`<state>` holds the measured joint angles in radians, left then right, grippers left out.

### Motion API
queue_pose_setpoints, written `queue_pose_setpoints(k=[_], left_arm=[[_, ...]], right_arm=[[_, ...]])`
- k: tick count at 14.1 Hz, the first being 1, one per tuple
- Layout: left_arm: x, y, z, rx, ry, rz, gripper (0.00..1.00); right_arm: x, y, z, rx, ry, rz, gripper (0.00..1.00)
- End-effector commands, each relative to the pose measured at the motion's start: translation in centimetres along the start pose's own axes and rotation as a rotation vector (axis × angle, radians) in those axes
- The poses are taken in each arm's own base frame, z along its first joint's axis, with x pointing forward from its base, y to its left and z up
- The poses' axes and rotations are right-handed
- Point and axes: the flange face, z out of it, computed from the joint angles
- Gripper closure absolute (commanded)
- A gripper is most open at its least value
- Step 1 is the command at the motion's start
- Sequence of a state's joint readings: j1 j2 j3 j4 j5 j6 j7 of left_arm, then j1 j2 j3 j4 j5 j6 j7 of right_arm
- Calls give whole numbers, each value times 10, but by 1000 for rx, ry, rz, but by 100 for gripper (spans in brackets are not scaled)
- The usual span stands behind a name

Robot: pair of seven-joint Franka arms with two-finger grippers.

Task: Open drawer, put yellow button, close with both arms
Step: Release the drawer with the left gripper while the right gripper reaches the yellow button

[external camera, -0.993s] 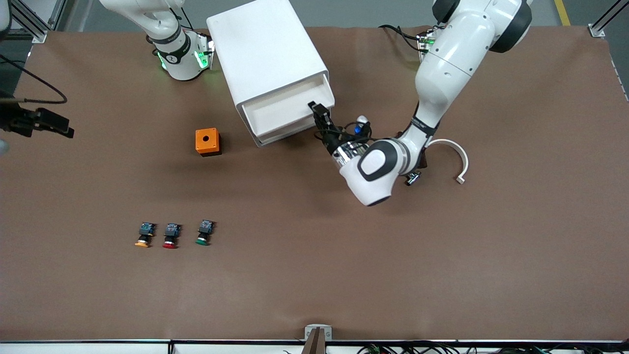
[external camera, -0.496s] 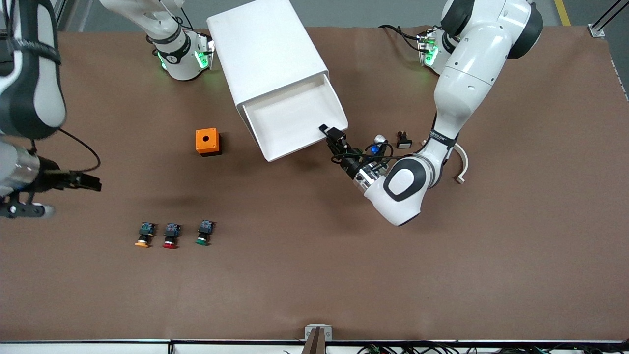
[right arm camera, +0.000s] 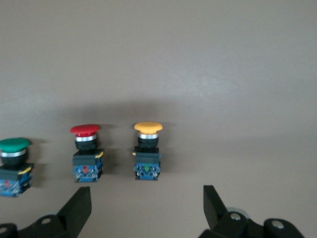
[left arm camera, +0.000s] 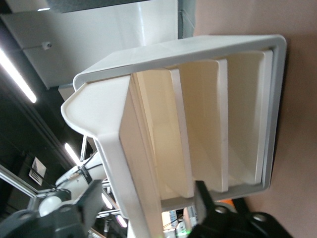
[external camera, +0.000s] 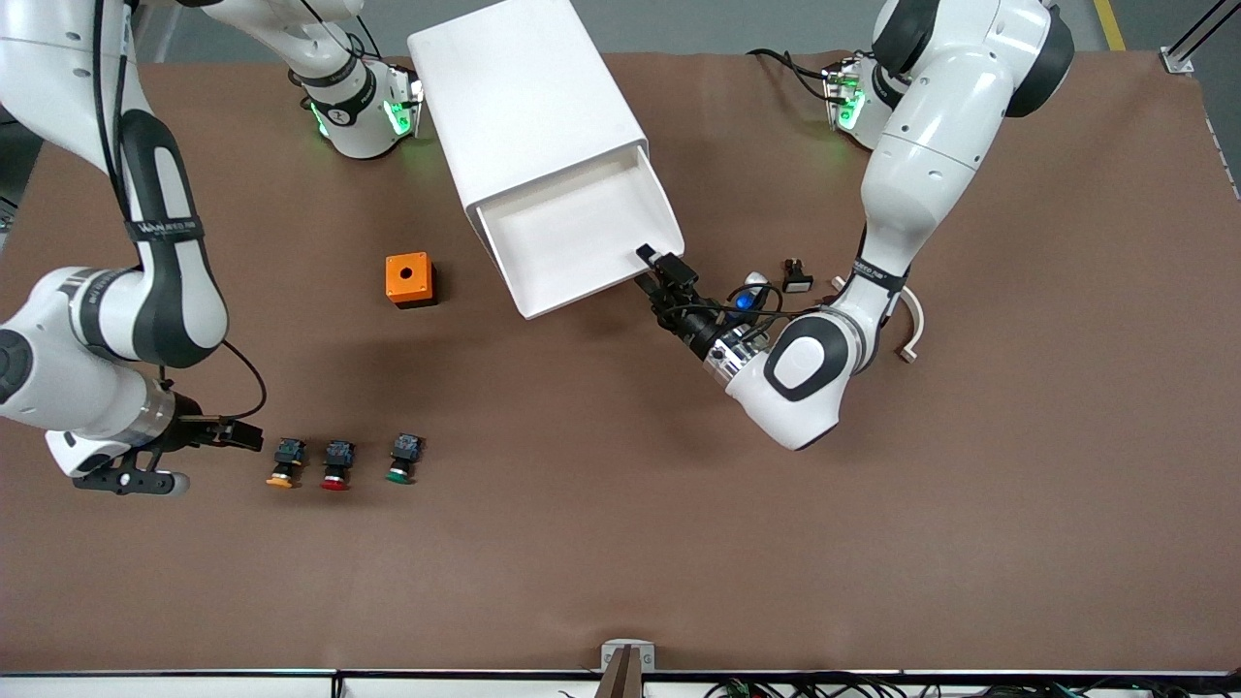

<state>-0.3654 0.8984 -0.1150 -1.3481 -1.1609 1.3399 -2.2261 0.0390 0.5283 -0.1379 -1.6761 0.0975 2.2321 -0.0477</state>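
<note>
The drawer (external camera: 574,233), the uppermost of the white cabinet (external camera: 524,107), stands pulled out and empty. My left gripper (external camera: 660,266) is at the drawer's front corner toward the left arm's end. In the left wrist view its open fingers (left arm camera: 93,201) straddle the drawer's front wall (left arm camera: 130,148) with gaps on both sides. The yellow button (external camera: 282,463) lies on the table, the end one in a row of three. My right gripper (external camera: 249,435) is still coming down toward it, open and empty. In the right wrist view the yellow button (right arm camera: 147,148) sits just ahead of the right gripper (right arm camera: 147,208).
A red button (external camera: 336,465) and a green button (external camera: 401,460) lie beside the yellow one. An orange box with a hole (external camera: 409,279) stands next to the cabinet. A small black part (external camera: 797,279) and a white curved piece (external camera: 909,315) lie by the left arm.
The left gripper drew the top drawer out of the cabinet, then stayed at its front edge. The right arm swung in and came down toward the yellow button.
</note>
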Motion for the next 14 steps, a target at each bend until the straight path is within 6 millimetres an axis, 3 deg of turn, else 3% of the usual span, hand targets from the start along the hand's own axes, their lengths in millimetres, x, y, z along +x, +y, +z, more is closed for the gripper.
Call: queue_pose_setpoints(k=[1, 5, 7, 9, 14], left_arm=[[-11, -14, -15, -1, -32, 189, 0], [-21, -32, -53, -77, -46, 601, 0], [-18, -34, -79, -154, -28, 782, 0], [-19, -35, -84, -237, 65, 944, 0], [-30, -71, -108, -484, 361, 1234, 0]], right_arm=[[1, 2, 24, 30, 15, 43, 0], [-6, 4, 76, 49, 12, 85, 0], [-10, 0, 88, 45, 16, 79, 0], [-12, -1, 97, 42, 5, 78, 0], [-14, -5, 120, 33, 3, 72, 2]])
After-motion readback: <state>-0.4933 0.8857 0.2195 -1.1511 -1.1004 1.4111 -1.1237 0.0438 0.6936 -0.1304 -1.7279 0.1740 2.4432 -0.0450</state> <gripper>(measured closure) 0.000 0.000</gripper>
